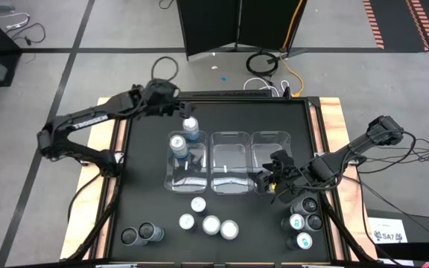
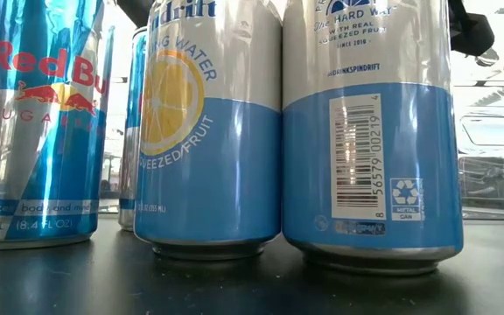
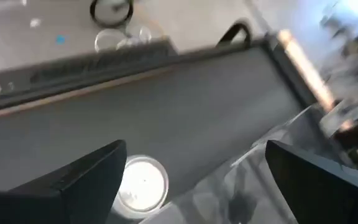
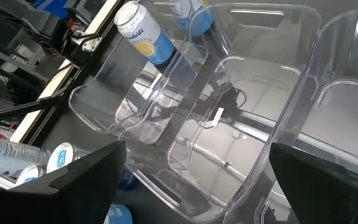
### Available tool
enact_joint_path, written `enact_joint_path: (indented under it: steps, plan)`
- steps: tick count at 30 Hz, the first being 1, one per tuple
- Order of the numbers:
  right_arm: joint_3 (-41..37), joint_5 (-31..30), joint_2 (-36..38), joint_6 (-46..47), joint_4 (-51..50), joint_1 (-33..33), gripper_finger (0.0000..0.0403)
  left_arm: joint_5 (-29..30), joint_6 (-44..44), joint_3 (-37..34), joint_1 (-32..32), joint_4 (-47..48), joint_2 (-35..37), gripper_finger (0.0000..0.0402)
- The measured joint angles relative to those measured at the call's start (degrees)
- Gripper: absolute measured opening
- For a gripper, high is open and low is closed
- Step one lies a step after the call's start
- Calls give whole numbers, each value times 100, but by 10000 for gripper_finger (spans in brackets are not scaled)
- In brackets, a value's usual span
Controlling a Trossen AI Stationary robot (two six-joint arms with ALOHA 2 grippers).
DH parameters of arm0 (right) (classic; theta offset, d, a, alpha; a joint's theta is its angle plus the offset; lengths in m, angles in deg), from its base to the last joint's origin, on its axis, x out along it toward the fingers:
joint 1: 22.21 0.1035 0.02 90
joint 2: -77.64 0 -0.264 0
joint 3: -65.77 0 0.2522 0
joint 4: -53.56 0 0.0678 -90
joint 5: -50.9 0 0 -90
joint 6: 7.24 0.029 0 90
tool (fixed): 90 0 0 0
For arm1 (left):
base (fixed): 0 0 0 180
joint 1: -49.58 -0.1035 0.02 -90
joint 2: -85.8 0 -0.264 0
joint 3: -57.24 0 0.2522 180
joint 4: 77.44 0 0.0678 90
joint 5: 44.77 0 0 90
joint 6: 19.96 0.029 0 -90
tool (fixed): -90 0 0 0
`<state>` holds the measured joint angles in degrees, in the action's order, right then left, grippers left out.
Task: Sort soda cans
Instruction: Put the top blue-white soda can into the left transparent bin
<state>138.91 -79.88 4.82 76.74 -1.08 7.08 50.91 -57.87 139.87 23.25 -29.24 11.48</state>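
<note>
Soda cans stand upright in groups on the black table. Several white-topped ones [image 1: 211,225] fill the near middle; they loom as blue-and-silver cans [image 2: 208,131] in the low view. Two dark cans [image 1: 140,234] are near left, and several more cans [image 1: 304,222] near right. One blue can [image 1: 177,144] [image 4: 143,31] stands inside the left clear bin [image 1: 188,167]. Another can [image 1: 191,128] is at that bin's far end, its silver top [image 3: 143,180] beside one finger. My left gripper [image 1: 181,110] [image 3: 194,152] hovers open above it. My right gripper [image 1: 275,177] [image 4: 197,155] is open over the bins' near ends.
Three clear rectangular bins sit side by side mid-table; the middle bin [image 1: 229,160] and the right bin [image 1: 270,152] hold no cans. A wooden frame [image 1: 334,149] borders the table. Cables [image 1: 267,67] lie on the floor beyond the far edge.
</note>
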Motion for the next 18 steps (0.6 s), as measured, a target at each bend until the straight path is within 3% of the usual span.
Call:
enact_joint_path:
  steps: [9, 18]
  plan:
    - [0, 11, 0, -21, -2, -83, 389, -222, 381, 1217, -204, 1849, -1490, 391]
    - [0, 20, 0, -63, -4, -81, 389, -544, 381, 1352, -216, 2056, -2154, 391]
